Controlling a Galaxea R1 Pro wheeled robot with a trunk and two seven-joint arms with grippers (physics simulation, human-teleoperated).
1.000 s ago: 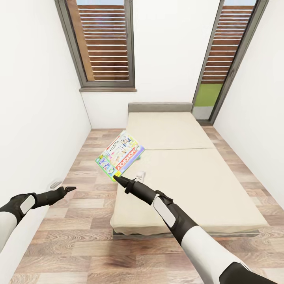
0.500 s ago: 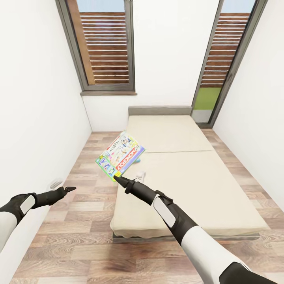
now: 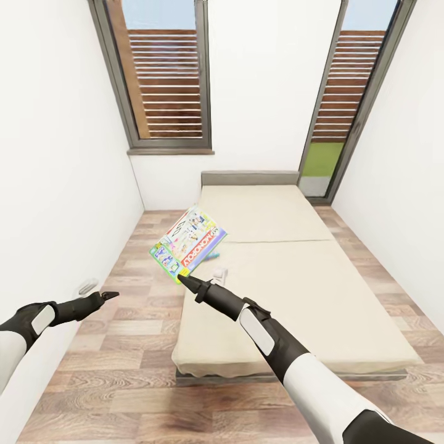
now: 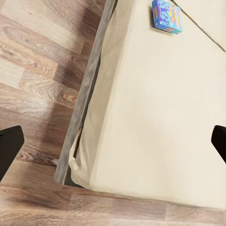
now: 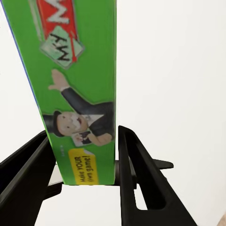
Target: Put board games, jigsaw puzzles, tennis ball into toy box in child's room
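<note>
My right gripper (image 3: 180,279) is shut on the lower edge of a board game (image 3: 188,242), a flat green, white and red box printed "MONOPOLY". It holds the box tilted in the air over the left edge of the bed (image 3: 290,271). In the right wrist view the box (image 5: 75,70) stands on edge between the two black fingers of that gripper (image 5: 84,134). A second board game (image 4: 166,16), blue with cartoon art, lies flat on the cream mattress (image 4: 155,117). My left gripper (image 3: 108,296) hangs open and empty over the floor left of the bed, its fingers (image 4: 9,148) spread wide.
The bed fills the right of a narrow white-walled room, with wood-plank floor (image 3: 123,345) along its left side. A white wall (image 3: 55,203) runs close by my left arm. A window (image 3: 163,74) and a tall glazed door (image 3: 345,92) stand at the far end.
The whole view has shifted a little, so the camera has moved. Both arms and the held box keep the same pose.
</note>
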